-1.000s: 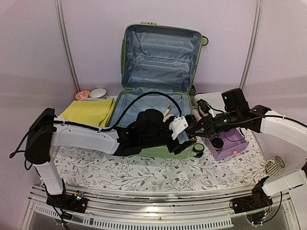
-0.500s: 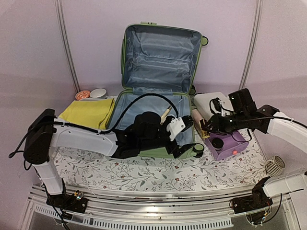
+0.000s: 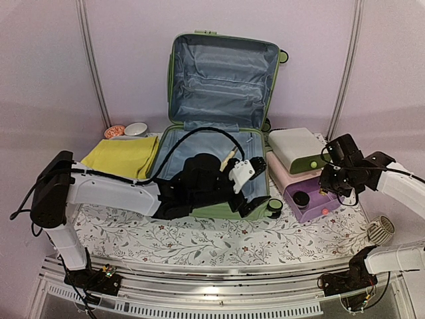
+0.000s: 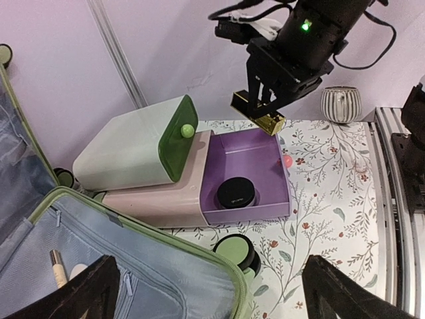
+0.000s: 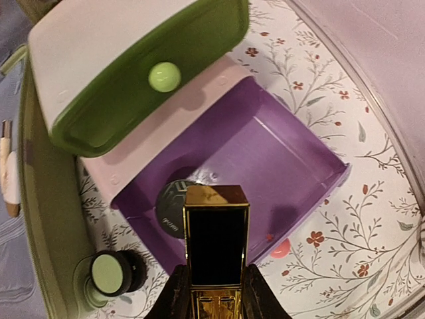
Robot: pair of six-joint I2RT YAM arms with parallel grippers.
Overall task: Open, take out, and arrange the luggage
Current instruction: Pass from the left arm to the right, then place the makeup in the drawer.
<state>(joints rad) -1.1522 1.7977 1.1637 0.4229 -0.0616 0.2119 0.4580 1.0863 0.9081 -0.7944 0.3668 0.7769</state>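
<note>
Your right gripper (image 5: 216,287) has swung its clamped gold case (image 5: 216,232) off the luggage (image 3: 222,80) over the purple drawer (image 5: 292,153); left gripper (image 3: 251,189) gapes empty.

Top view: left arm (image 3: 119,189) lies across the luggage (image 3: 222,80), hiding much of the near shell's lining. Pale stick-like item (image 3: 231,156) there, one end showing; kind unclear. Far-left orange dish (image 3: 114,131): contents too small to tell.
Left wrist view: left tool (image 4: 209,266) shows only two dark finger stubs at the bottom corners; luggage cut by left and bottom edges.
Right wrist view: right tool (image 5: 214,292) and gold-and-black case (image 5: 216,232) cut by bottom edge; case hides part of the black jar (image 5: 169,206); lid print unreadable.
</note>
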